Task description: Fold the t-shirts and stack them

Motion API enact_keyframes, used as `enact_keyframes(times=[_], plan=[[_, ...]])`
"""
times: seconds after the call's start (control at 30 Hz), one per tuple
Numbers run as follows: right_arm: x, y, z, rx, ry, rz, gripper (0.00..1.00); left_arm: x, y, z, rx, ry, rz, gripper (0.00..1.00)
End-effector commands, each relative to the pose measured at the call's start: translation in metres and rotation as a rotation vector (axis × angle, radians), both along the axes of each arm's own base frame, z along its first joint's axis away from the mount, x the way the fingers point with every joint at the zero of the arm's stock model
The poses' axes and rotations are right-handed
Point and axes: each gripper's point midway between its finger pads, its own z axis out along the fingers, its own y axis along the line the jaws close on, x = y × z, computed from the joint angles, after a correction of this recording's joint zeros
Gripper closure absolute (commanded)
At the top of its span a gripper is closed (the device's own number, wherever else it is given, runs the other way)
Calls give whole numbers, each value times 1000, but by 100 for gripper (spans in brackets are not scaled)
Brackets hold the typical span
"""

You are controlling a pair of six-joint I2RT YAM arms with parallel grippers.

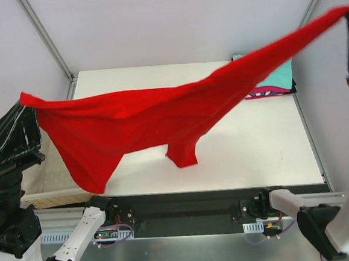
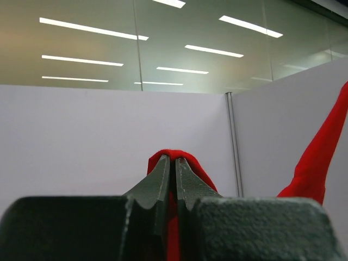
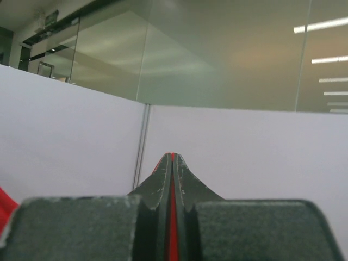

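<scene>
A bright red t-shirt (image 1: 143, 118) hangs stretched in the air above the white table (image 1: 255, 154), held at both ends. My left gripper (image 2: 174, 159) is shut on its left end, with red cloth (image 2: 185, 157) bulging over the fingertips. My right gripper (image 3: 172, 156) is shut on its right end, with a red strip between the jaws; in the top view that end sits at the upper right edge (image 1: 340, 13). A sleeve (image 1: 182, 151) dangles near the table. Folded teal (image 1: 279, 74) and magenta-pink (image 1: 268, 93) shirts lie stacked at the far right corner.
A wicker basket's edge (image 1: 53, 197) shows at the left below the table's edge. White partition walls (image 1: 178, 21) surround the table. The arm bases and rail (image 1: 187, 211) sit along the near edge.
</scene>
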Motion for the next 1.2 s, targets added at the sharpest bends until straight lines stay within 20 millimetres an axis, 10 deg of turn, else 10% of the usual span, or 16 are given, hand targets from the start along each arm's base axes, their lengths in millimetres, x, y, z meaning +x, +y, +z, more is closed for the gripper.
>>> enact_keyframes(times=[0.0, 0.23, 0.6, 1.0, 1.17], plan=[[-118, -10, 19, -7, -261, -37, 99, -51, 4, 9, -18, -110, -62, 100], [-163, -16, 24, 32, -335, -90, 99, -90, 12, 6, -27, -166, -76, 100], [-155, -11, 28, 42, -328, -103, 99, -102, 5, 9, 12, -185, -111, 100], [-40, -12, 6, 5, -103, -128, 99, -17, -5, -26, -1, -15, -65, 100], [-61, 1, 11, -49, -168, -59, 100, -8, -4, -14, 33, -72, -2, 100]])
